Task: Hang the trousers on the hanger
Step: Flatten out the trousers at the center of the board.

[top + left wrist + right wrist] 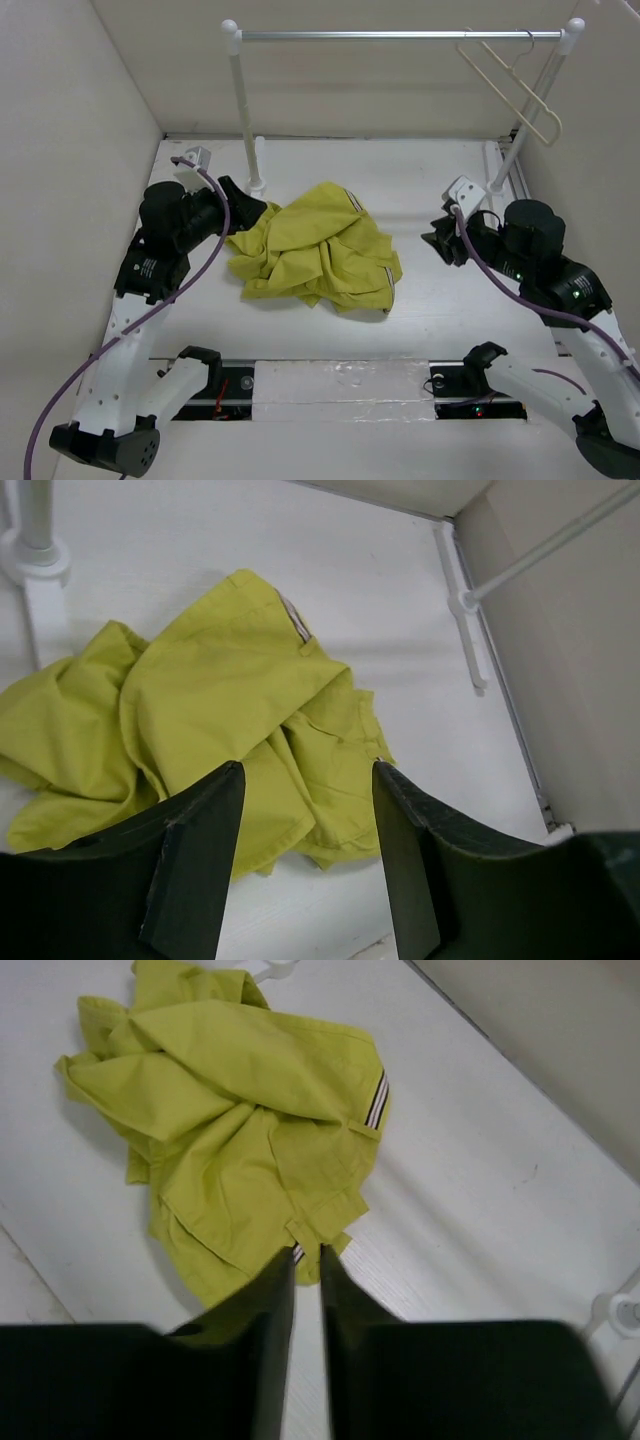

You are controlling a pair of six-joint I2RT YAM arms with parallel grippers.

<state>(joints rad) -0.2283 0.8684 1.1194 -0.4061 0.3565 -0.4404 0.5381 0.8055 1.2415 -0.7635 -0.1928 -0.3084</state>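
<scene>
The mustard-yellow trousers (315, 250) lie crumpled in a heap on the white table, between the two arms. They also show in the left wrist view (220, 710) and the right wrist view (250, 1110), where a striped tab (377, 1100) is at the waistband. The cream-white hanger (515, 75) hangs by its hook from the rail at the far right. My left gripper (248, 212) is open and empty at the heap's left edge, its jaws wide apart above the cloth (308, 780). My right gripper (438, 243) is shut and empty, right of the heap, pointing at its near edge (306, 1255).
A metal rail (400, 35) on white posts (243, 110) spans the back of the table. Cream walls close in the left, right and back. The left post's foot (35, 555) stands just beyond the trousers. A dark track (340, 385) runs along the near edge.
</scene>
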